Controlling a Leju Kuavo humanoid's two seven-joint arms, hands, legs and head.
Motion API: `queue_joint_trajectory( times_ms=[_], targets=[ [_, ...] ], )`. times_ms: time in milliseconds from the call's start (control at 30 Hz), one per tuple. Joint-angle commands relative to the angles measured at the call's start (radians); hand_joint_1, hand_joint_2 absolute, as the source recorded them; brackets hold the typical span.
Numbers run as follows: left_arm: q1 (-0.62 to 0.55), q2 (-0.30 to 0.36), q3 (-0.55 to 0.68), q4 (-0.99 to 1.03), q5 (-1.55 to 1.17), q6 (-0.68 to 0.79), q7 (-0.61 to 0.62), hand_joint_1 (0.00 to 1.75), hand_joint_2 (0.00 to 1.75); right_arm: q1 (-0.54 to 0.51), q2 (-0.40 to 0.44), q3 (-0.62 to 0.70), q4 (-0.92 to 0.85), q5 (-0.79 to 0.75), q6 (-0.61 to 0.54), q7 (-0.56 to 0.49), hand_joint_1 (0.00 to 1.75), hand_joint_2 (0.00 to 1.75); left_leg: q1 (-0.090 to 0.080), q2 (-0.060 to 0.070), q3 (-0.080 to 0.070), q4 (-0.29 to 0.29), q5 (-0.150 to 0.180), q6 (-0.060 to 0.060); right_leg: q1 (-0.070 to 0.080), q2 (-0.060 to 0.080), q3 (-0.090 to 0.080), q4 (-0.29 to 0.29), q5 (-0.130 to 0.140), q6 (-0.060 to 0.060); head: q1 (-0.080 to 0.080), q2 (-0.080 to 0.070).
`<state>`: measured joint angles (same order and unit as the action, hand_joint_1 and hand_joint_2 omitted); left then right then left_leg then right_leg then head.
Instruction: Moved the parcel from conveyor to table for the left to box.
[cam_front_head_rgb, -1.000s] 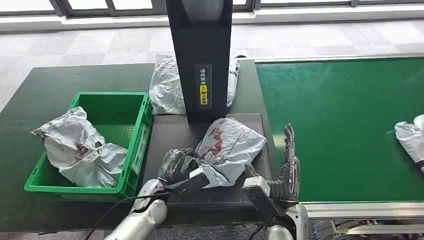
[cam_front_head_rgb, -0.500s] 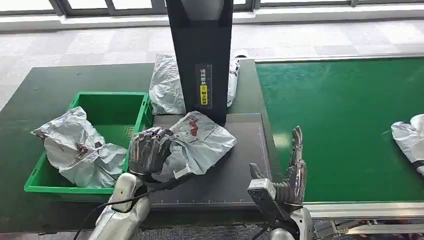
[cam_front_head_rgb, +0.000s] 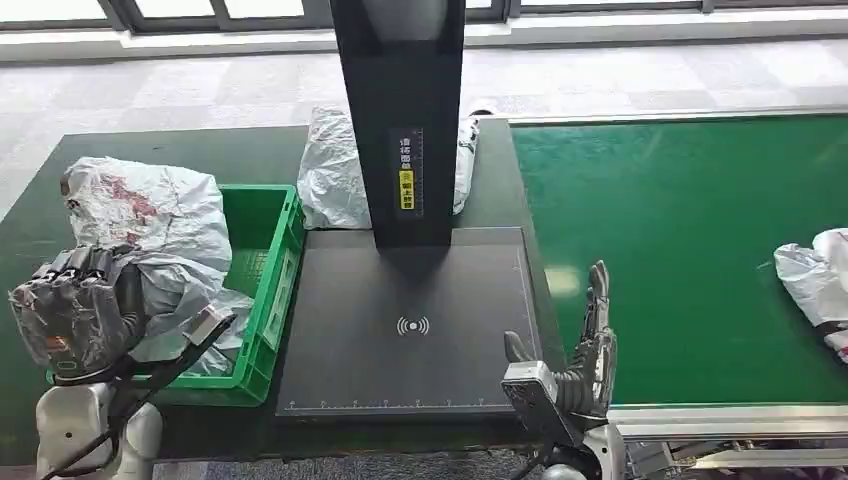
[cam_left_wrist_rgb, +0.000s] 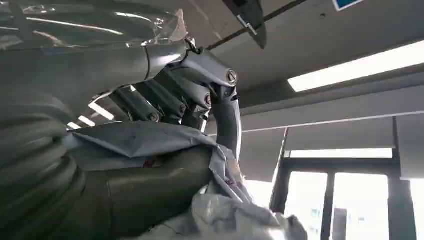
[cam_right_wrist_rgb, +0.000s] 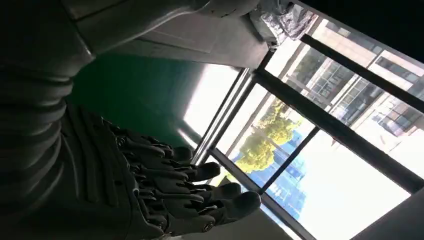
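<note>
My left hand holds a crumpled grey plastic parcel with red print, lifted over the left part of the green crate. In the left wrist view the fingers curl over the parcel's grey film. More grey bag material lies under it in the crate. My right hand stands empty with fingers straight at the conveyor's near left corner. Its dark fingers hold nothing. Another grey parcel lies on the green conveyor belt at the right edge.
A black scanner post rises at the back of the dark scan mat. A grey parcel lies behind the post. The dark table extends left of the crate.
My left hand has carried the parcel from the scan mat leftward and up, over the crate. The mat now lies bare. My right hand has barely moved.
</note>
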<state>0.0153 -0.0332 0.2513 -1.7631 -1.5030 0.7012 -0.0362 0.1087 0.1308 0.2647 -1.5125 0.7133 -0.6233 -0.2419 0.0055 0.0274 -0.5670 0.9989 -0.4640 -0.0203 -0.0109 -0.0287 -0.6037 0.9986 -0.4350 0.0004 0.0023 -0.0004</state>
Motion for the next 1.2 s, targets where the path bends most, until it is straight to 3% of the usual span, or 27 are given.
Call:
queue_joint_trajectory(
  times_ms=[33, 167, 200, 233, 333, 633, 833, 967, 1000, 1200],
  targets=[
    [-0.019, 0.003, 0.066, 0.322, 0.028, -0.003, 0.074, 1.75, 1.75, 0.006, -0.046, -0.001, 0.009, -0.012, -0.018, 0.003, 0.0, 1.75, -0.001, -0.002, 0.004, -0.003, 0.0, 0.0, -0.001, 0.001, 0.004, -0.003, 0.0, 0.0, 0.0, 0.0],
    [-0.044, 0.056, -0.012, 0.492, 0.264, -0.145, 0.028, 1.75, 1.75, 0.027, -0.059, 0.006, -0.011, -0.018, -0.014, 0.001, 0.0, 1.75, 0.0, -0.004, 0.005, -0.004, 0.001, 0.0, -0.001, 0.0, 0.006, -0.004, 0.0, 0.0, 0.0, 0.0],
    [-0.046, 0.074, -0.041, 0.52, 0.313, -0.23, 0.007, 0.17, 1.75, 0.028, -0.063, 0.007, -0.013, -0.018, -0.011, 0.001, 0.0, 1.75, -0.002, -0.003, 0.004, -0.003, 0.0, 0.001, -0.002, -0.001, 0.004, -0.002, 0.0, 0.0, 0.0, 0.0],
    [-0.047, 0.075, -0.046, 0.528, 0.36, -0.244, -0.008, 0.0, 1.75, 0.028, -0.064, 0.007, -0.014, -0.019, -0.009, 0.002, 0.0, 1.75, -0.001, -0.004, 0.005, -0.003, 0.0, 0.001, -0.001, -0.001, 0.005, -0.003, 0.0, 0.0, 0.0, 0.0],
    [-0.052, 0.098, -0.081, 0.568, 0.457, -0.327, -0.07, 0.0, 1.75, 0.027, -0.07, 0.006, -0.02, -0.022, 0.006, 0.002, 0.0, 1.75, 0.0, -0.005, 0.005, -0.003, 0.0, 0.001, -0.001, 0.0, 0.005, -0.004, 0.0, 0.0, 0.0, 0.0],
    [-0.052, 0.122, -0.096, 0.575, 0.5, -0.358, -0.076, 0.0, 1.75, 0.018, -0.061, 0.01, -0.023, -0.012, 0.028, 0.011, 0.0, 1.75, -0.001, -0.003, 0.005, -0.002, 0.0, 0.0, -0.001, 0.001, 0.005, -0.002, 0.0, 0.0, 0.0, 0.0],
    [-0.008, 0.128, -0.069, 0.377, 0.695, -0.321, -0.149, 0.0, 1.75, 0.052, -0.048, -0.021, -0.068, -0.006, 0.038, 0.029, 0.0, 1.75, 0.001, -0.003, 0.002, 0.0, -0.001, 0.0, 0.0, -0.001, 0.006, -0.001, -0.001, 0.0, 0.0, 0.0],
    [0.002, 0.124, -0.06, 0.348, 0.726, -0.324, -0.162, 0.0, 1.75, 0.055, -0.046, -0.024, -0.071, -0.006, 0.039, 0.027, 0.0, 1.75, 0.001, -0.003, 0.002, 0.0, -0.001, 0.0, 0.0, 0.0, 0.005, -0.001, -0.001, -0.001, 0.0, 0.0],
    [0.06, 0.089, -0.024, 0.195, 0.893, -0.348, -0.239, 0.0, 1.75, 0.066, -0.035, -0.026, -0.085, -0.01, 0.051, 0.018, 0.0, 1.75, 0.001, -0.003, 0.002, -0.001, -0.001, 0.0, 0.0, 0.001, 0.005, -0.001, 0.0, -0.001, 0.0, 0.0],
    [0.065, 0.087, -0.024, 0.181, 0.896, -0.351, -0.237, 0.0, 1.75, 0.066, -0.033, -0.026, -0.087, -0.01, 0.052, 0.018, 0.0, 1.75, 0.001, -0.001, 0.004, 0.0, -0.001, -0.002, 0.001, 0.001, 0.004, -0.001, 0.0, -0.002, 0.0, 0.0]
  ],
)
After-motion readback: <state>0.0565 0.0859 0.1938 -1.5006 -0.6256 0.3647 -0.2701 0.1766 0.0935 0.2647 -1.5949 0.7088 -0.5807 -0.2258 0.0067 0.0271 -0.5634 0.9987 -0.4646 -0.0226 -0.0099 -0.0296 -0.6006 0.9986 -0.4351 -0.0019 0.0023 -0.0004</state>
